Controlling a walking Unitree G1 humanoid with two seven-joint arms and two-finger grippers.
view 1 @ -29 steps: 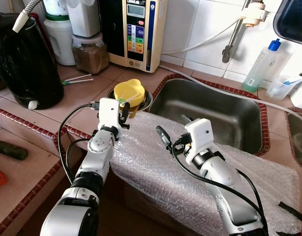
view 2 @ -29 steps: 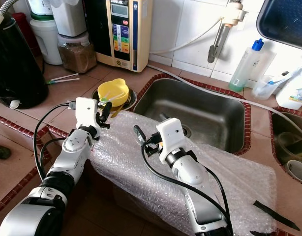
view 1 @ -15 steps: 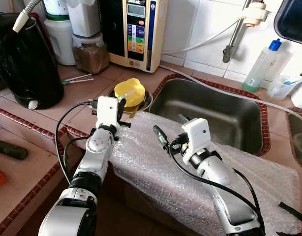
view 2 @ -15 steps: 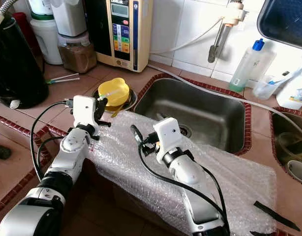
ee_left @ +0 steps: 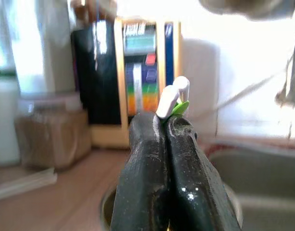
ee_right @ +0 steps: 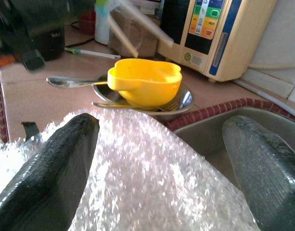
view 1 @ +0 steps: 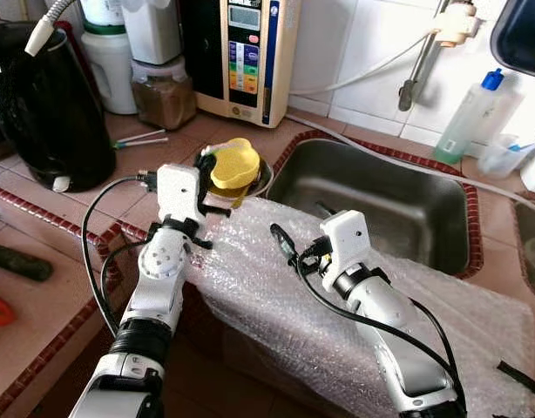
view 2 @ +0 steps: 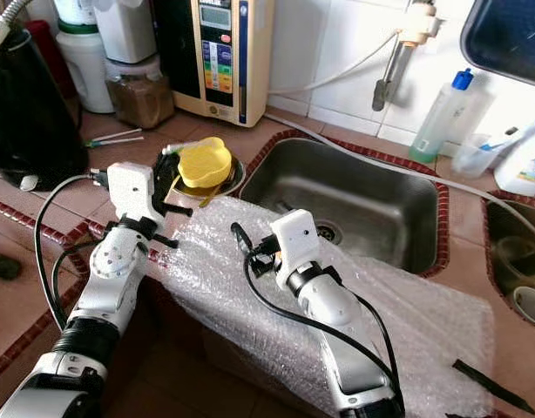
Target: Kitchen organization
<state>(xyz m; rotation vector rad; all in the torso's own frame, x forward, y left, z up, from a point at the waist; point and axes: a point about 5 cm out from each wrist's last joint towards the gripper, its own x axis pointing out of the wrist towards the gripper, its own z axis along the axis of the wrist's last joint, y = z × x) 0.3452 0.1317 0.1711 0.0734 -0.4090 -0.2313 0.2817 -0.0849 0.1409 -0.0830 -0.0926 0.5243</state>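
Observation:
My left gripper (view 1: 205,164) is shut on two thin white sticks with coloured parts, held up beside the yellow cup (view 1: 233,165). The sticks also cross the right wrist view as two blurred white sticks (ee_right: 138,29). The yellow cup sits in a shallow steel bowl (view 1: 262,180) on the tiled counter, with a spoon (ee_right: 66,82) lying in the bowl. My right gripper (view 1: 281,239) hovers open just above the bubble wrap (view 1: 276,296), its two fingers (ee_right: 56,159) spread wide and nothing between them.
The steel sink (view 1: 372,200) lies right of the bowl. A black kettle (view 1: 45,113), a jar of brown stuff (view 1: 163,91) and a water machine (view 1: 246,52) line the back. Two more white sticks (view 1: 141,139) lie on the counter. A blue-capped bottle (view 1: 468,113) stands at the far right.
My left gripper has risen and swung left and back with the sticks, now level with the yellow cup. The right gripper has edged slightly left over the bubble wrap.

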